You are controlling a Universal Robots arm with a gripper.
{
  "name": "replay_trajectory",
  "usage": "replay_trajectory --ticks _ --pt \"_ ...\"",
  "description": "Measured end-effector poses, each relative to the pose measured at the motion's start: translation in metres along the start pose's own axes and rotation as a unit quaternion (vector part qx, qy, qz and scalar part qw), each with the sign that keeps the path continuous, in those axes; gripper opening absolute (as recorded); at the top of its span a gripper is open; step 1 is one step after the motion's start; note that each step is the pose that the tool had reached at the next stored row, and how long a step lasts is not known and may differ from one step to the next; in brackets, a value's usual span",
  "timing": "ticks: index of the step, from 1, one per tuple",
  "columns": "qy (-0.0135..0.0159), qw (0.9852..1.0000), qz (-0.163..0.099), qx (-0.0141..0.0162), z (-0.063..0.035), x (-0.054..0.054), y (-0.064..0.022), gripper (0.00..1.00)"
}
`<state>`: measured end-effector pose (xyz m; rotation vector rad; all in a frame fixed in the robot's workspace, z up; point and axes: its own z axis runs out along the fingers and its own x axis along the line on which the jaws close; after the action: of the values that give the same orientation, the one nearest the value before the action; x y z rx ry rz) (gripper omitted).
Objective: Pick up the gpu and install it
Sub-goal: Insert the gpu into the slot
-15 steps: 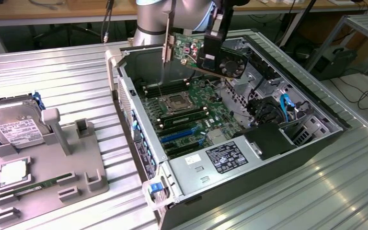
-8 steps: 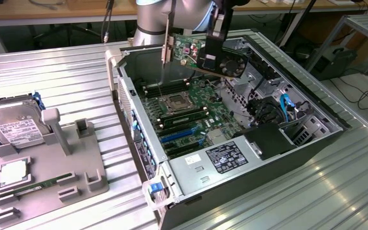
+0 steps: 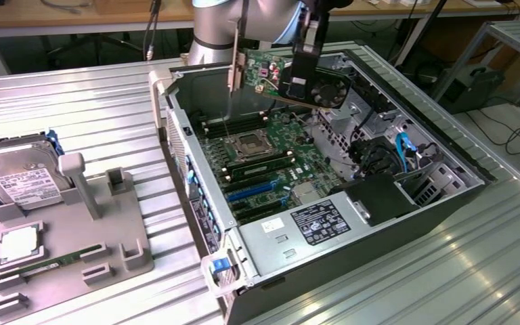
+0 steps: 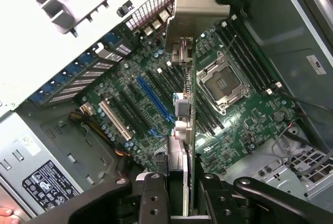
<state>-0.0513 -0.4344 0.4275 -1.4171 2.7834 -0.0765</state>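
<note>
Entry, read across the exterior view from its left to its right.

1. Hard drive [image 3: 16, 179]: silver with a white label, propped at nine o'clock from the computer case [image 3: 378, 264].
2. Grey fixture [image 3: 106, 230]: lay at five o'clock from the drive and carried a processor chip [image 3: 21, 245] and a narrow RAM stick [image 3: 48, 265].
3. Computer case: its side was open and the motherboard [image 3: 260, 162] exposed, with a bare CPU socket [image 3: 246, 143]. The power supply [image 3: 319, 227] sat at five o'clock from the socket.
4. The gpu [image 3: 269, 74]: a green card with a black fan [image 3: 319, 88] and a silver bracket [image 3: 235, 68]. It hung in the air at twelve o'clock from the socket, clear of the board and in no slot.
5. Gripper [image 3: 303, 54]: its fingers [image 4: 151, 198] were clamped on the card's edge. The wrist view showed the card edge-on above a blue slot [image 4: 154, 99].
</note>
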Motion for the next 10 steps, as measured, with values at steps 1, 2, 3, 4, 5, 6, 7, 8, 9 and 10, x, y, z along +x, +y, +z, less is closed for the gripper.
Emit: replay_trajectory --ticks 1,2,3,4,5,6,7,8,9,10 --pt "-0.0002 1.0 -0.003 0.0 0.0 0.0 0.0 0.28" --pt "-0.0003 1.0 -0.005 0.0 0.0 0.0 0.0 0.28" --pt "-0.0004 1.0 -0.008 0.0001 0.0 0.0 0.0 0.28" --pt "-0.0006 0.9999 -0.011 0.0001 0.0 0.0 0.0 0.28" --pt "-0.0008 0.9999 -0.015 0.0001 0.0 0.0 0.0 0.28" --pt "-0.0009 0.9998 -0.019 0.0001 0.0 0.0 0.0 0.28" --pt "-0.0011 0.9998 -0.022 0.0002 0.0 0.0 0.0 0.28" --pt "-0.0013 0.9997 -0.024 0.0002 0.0 0.0 0.0 0.28" --pt "-0.0014 0.9996 -0.027 0.0002 0.0 0.0 0.0 0.28" --pt "-0.0016 0.9995 -0.03 0.0002 0.0 0.0 0.0 0.28"
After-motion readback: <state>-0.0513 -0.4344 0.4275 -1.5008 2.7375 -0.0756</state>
